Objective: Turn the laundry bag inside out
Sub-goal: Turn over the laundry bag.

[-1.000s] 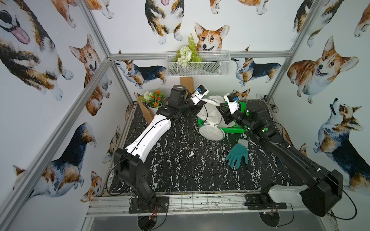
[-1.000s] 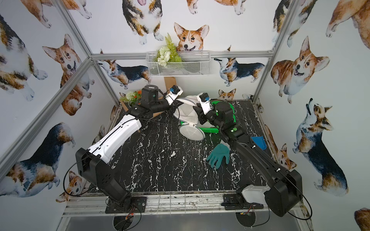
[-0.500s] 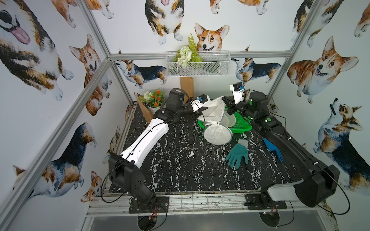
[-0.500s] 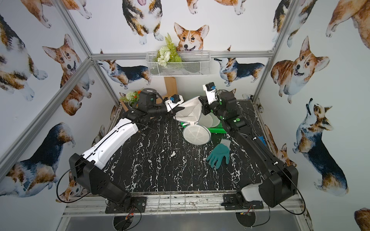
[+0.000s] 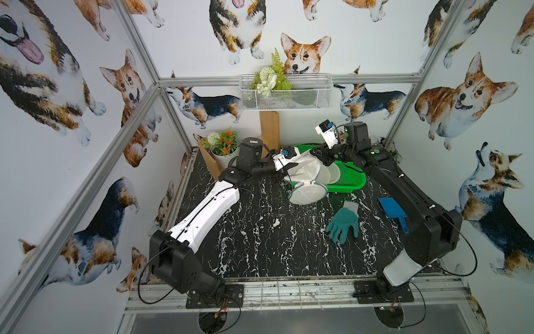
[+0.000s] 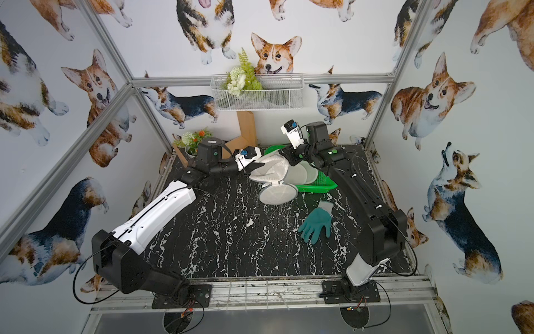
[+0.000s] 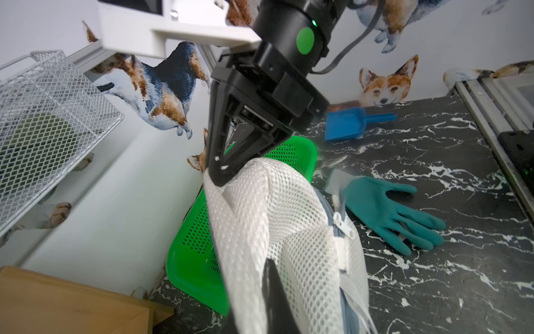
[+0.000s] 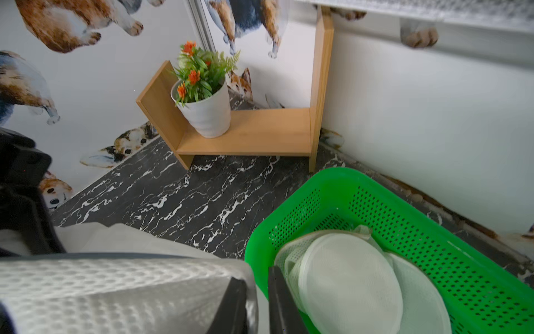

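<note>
The white mesh laundry bag (image 5: 306,170) is stretched in the air over the left end of the green basket (image 5: 346,180), between both grippers. The left gripper (image 5: 290,167) is closed on the bag's end that is away from the basket. The right gripper (image 7: 216,176) pinches the opposite end above the basket, with its tips slightly apart on the mesh. The bag's round panel (image 5: 307,193) hangs down just in front of the basket's left corner, and the zipper (image 7: 342,228) runs along its edge. Inside the basket there are other folded white bags (image 8: 346,274). Behind the basket the back wall is very near. Left of the basket stands a wooden shelf (image 8: 245,136) with a flower pot (image 8: 206,115). In front of the basket lies a teal glove (image 5: 344,221), and a blue scoop (image 5: 391,209) lies to the front right. The black marble table (image 5: 260,231) to the front left of the basket is open.
</note>
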Available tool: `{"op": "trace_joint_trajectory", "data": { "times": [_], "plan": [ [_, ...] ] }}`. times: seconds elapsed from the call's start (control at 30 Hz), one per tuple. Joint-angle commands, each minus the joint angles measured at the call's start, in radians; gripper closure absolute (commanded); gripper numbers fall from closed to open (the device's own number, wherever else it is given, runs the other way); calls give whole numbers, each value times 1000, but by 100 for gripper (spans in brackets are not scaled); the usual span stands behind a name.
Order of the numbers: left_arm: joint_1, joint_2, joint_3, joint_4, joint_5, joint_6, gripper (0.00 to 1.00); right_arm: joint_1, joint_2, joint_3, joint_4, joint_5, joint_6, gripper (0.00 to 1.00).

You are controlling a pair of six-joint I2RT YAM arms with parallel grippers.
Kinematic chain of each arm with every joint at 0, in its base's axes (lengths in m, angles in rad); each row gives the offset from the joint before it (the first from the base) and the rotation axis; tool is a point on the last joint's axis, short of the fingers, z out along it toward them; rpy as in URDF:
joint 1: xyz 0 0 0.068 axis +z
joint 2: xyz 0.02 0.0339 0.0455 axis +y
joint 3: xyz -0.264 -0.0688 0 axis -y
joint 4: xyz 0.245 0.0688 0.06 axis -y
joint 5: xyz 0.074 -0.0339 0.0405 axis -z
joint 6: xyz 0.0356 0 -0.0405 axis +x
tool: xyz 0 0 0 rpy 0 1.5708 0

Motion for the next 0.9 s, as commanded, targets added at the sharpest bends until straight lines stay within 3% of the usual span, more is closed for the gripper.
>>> {"op": "trace_joint_trajectory", "data": {
  "times": [0.0,0.13,0.3,0.43,0.63,0.77,0.87],
  "plan": [
    [11,-34,-51,338,88,-242,100,-30,-3,-19,-93,157,71,73],
    [15,-36,-114,487,73,-385,100,-75,-76,-104,-29,132,173,58],
    [24,-25,-192,733,66,-633,100,-111,-163,-226,21,75,275,49],
    [25,-2,-218,881,56,-783,100,-157,-206,-322,92,54,388,48],
    [24,13,-205,918,27,-875,100,-208,-230,-416,229,-14,606,46],
    [15,20,-223,971,-1,-961,100,-207,-234,-464,320,-23,682,45],
    [-5,11,-242,962,-48,-968,100,-214,-239,-419,301,25,658,45]
  ]
}}
